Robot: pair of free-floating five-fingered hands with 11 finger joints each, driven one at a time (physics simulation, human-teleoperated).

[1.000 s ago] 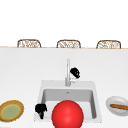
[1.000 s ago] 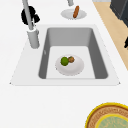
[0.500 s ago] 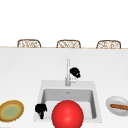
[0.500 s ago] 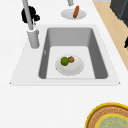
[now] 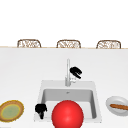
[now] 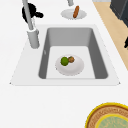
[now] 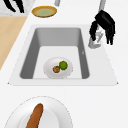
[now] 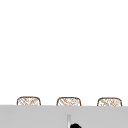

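Nearest to the front, a large red ball (image 5: pixel 67 114) shows in front of the sink (image 5: pixel 45 86), hiding much of the basin in the front view. My left hand (image 5: pixel 40 109) hangs just left of the ball, short of the sink's near left rim, fingers curled downward and holding nothing. On the counter to the left lies a round yellow-rimmed plate (image 5: pixel 11 110) with a green centre, and on the right a white dish (image 5: pixel 112 101) holding a brown sausage (image 5: pixel 120 107).

Inside the basin, seen from the sides, a white bowl (image 6: pixel 75 68) rests on the sink floor with a green lime (image 6: pixel 64 61) and a small brown nut-like piece (image 6: pixel 71 59) touching each other in it.

Further back stands the faucet (image 5: pixel 67 72), upright at the middle of the far rim. My right hand (image 5: pixel 76 72) is just right of it, near the small lever at its base; in the right side view this hand (image 7: pixel 104 25) shows fingers hanging down and loosely spread, gripping nothing that I can see. Whether a fingertip touches the lever I cannot tell.

The risk, as I judge it: my right hand is close beside the spout, so a careless sideways move could knock the faucet or slip past the lever.

Farthest away, three wicker chair backs (image 5: pixel 68 44) line the counter's far edge
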